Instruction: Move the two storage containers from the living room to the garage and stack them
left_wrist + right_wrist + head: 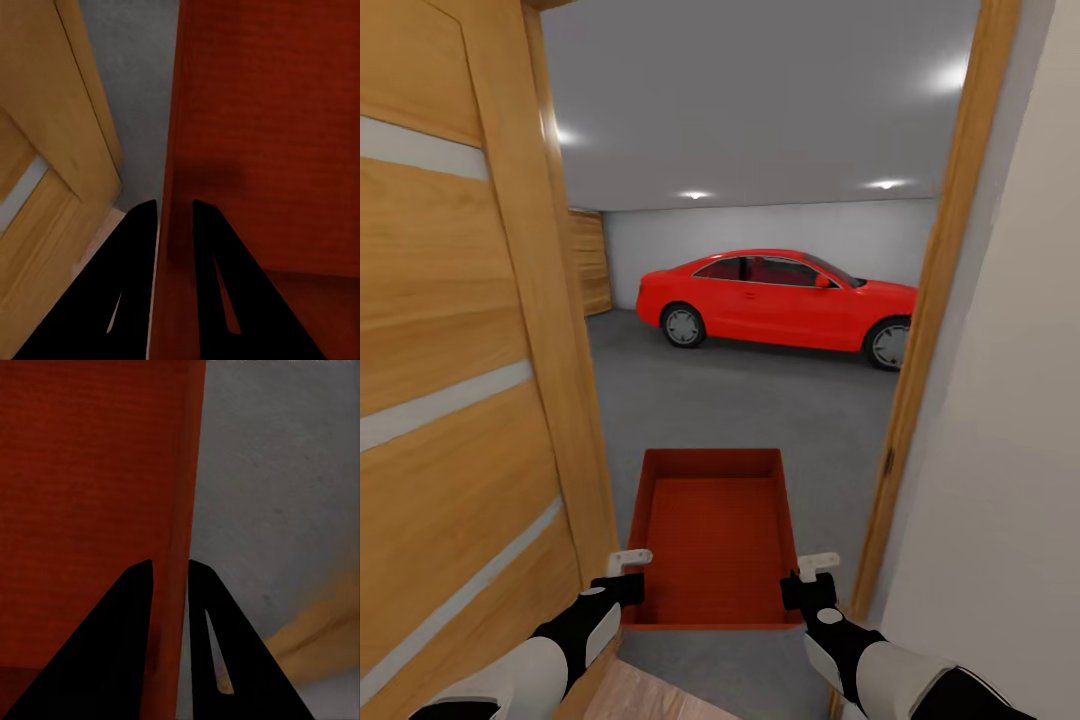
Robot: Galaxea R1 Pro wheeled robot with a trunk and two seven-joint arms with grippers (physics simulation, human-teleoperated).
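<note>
Fingers of the left gripper (175,225) pinch the thin left wall of the orange-red container (712,535), nearly closed on it; the right gripper (170,585) clamps the right wall the same way. The container hangs level between both, in the doorway, above grey concrete floor (750,410). Its near corners show just below the grippers. A red car (780,305) stands in the garage beyond, beside the open wooden door (460,380).
</note>
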